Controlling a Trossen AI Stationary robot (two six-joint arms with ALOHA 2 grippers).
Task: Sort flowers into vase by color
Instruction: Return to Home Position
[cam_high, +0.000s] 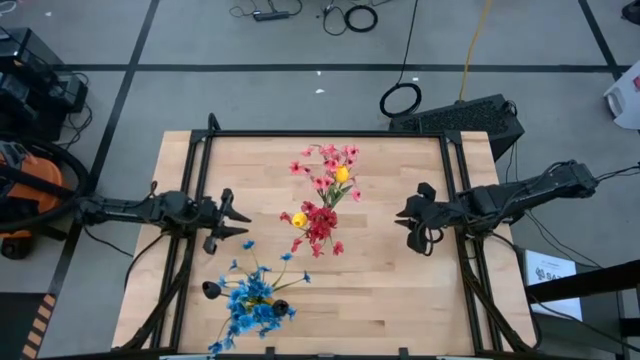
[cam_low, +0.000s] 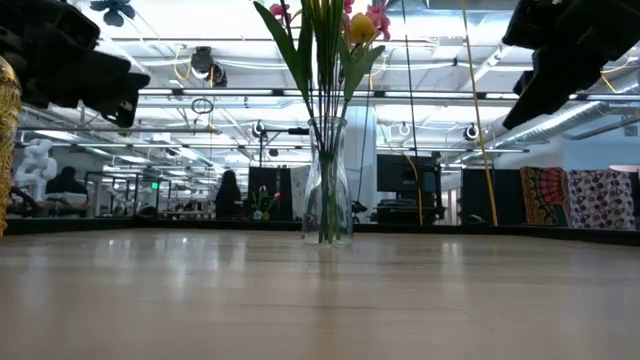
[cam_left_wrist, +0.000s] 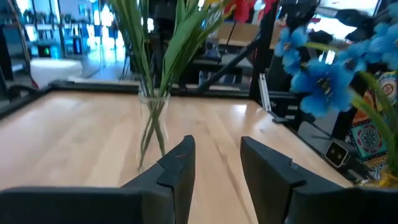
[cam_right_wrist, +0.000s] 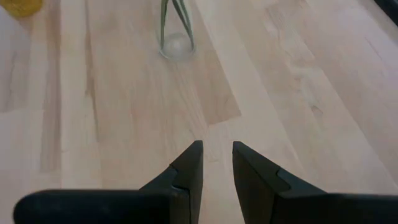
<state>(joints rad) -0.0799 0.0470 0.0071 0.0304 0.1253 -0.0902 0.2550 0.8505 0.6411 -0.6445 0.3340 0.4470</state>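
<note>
A clear glass vase (cam_low: 328, 200) stands mid-table with green stems in it. Pink blossoms (cam_high: 325, 165), red blossoms (cam_high: 320, 225) and yellow buds (cam_high: 342, 174) spread above it. Blue flowers (cam_high: 252, 295) stand near the front left in a yellow vessel (cam_low: 5, 150). My left gripper (cam_high: 247, 224) hovers level to the left of the glass vase (cam_left_wrist: 152, 124), open with nothing between its fingers (cam_left_wrist: 180, 162). My right gripper (cam_high: 403, 218) hovers to the vase's right, tipped down toward the bare wood. It is narrowly open (cam_right_wrist: 217, 149) and holds nothing.
A black rail frame (cam_high: 330, 133) borders the tabletop at the far edge and both sides. Bare wood lies between each gripper and the glass vase (cam_right_wrist: 176, 43). The blue flowers (cam_left_wrist: 323, 74) stand close beside my left gripper, toward the near edge.
</note>
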